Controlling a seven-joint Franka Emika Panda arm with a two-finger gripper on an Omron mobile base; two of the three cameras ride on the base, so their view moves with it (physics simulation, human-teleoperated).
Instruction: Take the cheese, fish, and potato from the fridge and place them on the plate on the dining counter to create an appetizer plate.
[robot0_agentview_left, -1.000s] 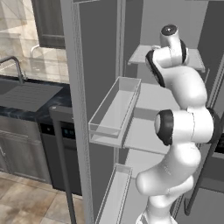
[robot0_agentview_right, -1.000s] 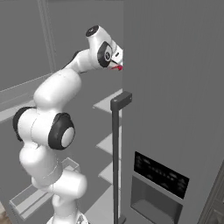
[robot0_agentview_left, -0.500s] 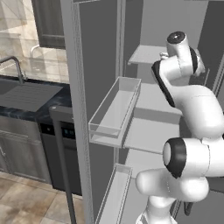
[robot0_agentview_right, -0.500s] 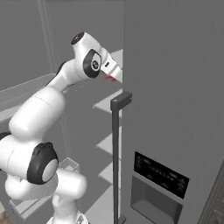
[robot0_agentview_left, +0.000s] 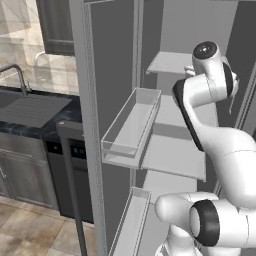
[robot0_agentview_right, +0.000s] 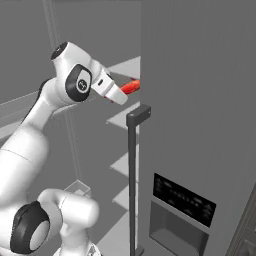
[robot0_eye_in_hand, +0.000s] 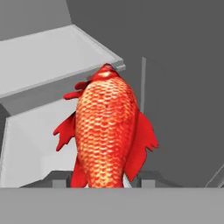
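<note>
The fish, bright red with orange scales and spiky fins, hangs between my fingertips, head pointing away from the hand. My gripper is shut on its tail end. In the right base view the gripper sticks out from the white wrist with the fish at its tip, in front of the fridge shelves. The fridge stands open, its pale shelves bare where I can see them. Cheese, potato, plate and dining counter are out of view.
An open fridge door with clear bins stands left of the arm. The other door, with a long bar handle and a dispenser panel, is close on the right. A sink worktop lies at far left.
The arm has swung and its upper joints have shifted right in the left base view. The hand has come down a little and turned, still holding the fish.
</note>
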